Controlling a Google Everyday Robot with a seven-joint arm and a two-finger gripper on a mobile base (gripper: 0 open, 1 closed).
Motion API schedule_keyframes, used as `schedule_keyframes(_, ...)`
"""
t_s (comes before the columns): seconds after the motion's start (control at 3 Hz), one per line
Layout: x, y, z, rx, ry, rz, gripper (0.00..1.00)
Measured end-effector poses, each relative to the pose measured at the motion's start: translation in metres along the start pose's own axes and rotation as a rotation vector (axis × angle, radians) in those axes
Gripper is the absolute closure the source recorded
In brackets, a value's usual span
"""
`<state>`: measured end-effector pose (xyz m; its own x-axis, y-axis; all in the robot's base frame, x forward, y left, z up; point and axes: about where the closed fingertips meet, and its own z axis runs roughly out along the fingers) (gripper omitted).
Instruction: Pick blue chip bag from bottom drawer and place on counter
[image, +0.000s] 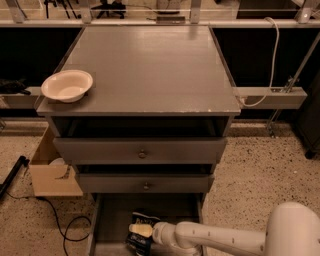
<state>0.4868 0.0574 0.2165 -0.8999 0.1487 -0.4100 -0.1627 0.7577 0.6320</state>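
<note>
Where the white arm (215, 238) reaches in from the lower right, the gripper (140, 230) sits over the bag (146, 219) in the open bottom drawer (112, 220); whether it is open or has hold of the bag cannot be told. Above are two knobbed drawers (100, 150), both slightly pulled out, then the counter (150, 65), with a pale bowl (67, 85) near its front left corner.

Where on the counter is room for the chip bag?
The counter is bare right of and behind the white bowl at its front-left corner. Crowded: front of the bottom drawer, with the tool at the blue chip bag.
</note>
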Motion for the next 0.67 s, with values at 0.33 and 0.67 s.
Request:
schedule_keyframes(0.33,0.0041,-0.0071,-0.0008,0.038,-0.048,0.018,0.00)
schedule_keyframes(0.67,0.0012,-0.0087,-0.0009,0.056,-0.059,0.012,0.00)
